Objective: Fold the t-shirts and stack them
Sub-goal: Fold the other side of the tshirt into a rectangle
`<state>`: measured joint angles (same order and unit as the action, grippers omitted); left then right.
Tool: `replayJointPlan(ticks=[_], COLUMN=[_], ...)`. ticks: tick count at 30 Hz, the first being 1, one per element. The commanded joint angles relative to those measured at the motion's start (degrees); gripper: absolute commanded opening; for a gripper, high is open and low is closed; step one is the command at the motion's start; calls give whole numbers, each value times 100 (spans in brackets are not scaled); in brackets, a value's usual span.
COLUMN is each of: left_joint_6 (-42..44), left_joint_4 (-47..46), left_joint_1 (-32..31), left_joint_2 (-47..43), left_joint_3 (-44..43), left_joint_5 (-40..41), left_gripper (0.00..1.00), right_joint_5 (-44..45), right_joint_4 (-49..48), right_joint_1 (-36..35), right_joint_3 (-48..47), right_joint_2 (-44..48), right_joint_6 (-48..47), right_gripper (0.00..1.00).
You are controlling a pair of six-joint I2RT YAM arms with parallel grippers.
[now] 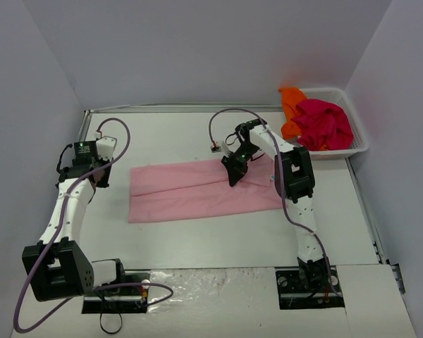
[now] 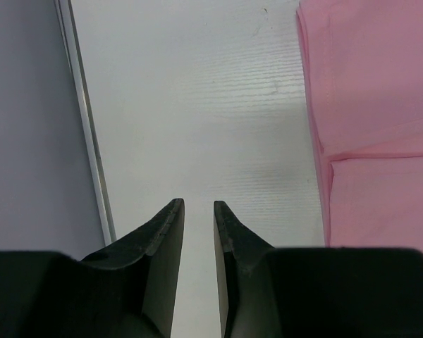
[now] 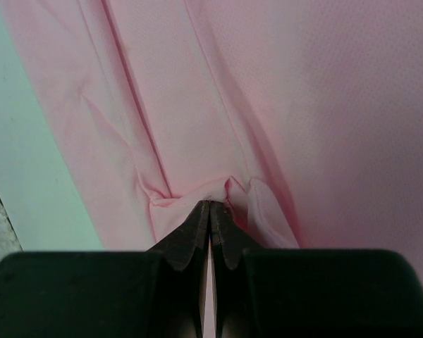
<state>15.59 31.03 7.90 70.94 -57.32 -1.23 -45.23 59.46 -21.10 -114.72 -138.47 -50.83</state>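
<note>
Work is at an early stage. The pink t-shirt (image 1: 197, 191) lies mid-table (image 1: 197, 141), folded lengthwise into a long band, with cross folds not yet made. The right gripper (image 3: 210, 211) is pinched tight on a pucker of its cloth. The left gripper (image 2: 199, 211) hangs beside the shirt's end, its jaws narrowly parted and empty. The orange t-shirt (image 1: 291, 105) and the magenta t-shirt (image 1: 324, 123) lie crumpled in the basket (image 1: 359, 144), unfolded. No stack exists.

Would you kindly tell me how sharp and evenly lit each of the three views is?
Top external: soft, even light, only faint shadows. Left wrist: table sharp, left claw dark and slightly soft. Right wrist: pink t-shirt weave crisp, right claw dark, little detail.
</note>
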Motion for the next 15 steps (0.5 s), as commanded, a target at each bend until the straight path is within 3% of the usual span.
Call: replayJointPlan(ticks=[1, 12, 15], left_joint_6=[-57, -65, -74], left_joint_4=[-61, -53, -53], left_joint_1=[45, 45, 45], left_joint_2=[-185, -177, -203], left_joint_3=[-7, -34, -42], left_joint_5=[36, 18, -8], left_gripper=[23, 23, 23], right_joint_5=[67, 94, 15], right_joint_4=[171, 162, 171], right_joint_1=[-26, -69, -96], right_joint_3=[-209, -253, -244], right_joint_2=[-180, 4, 364], right_joint_6=[55, 117, 178], right_gripper=[0, 0, 6])
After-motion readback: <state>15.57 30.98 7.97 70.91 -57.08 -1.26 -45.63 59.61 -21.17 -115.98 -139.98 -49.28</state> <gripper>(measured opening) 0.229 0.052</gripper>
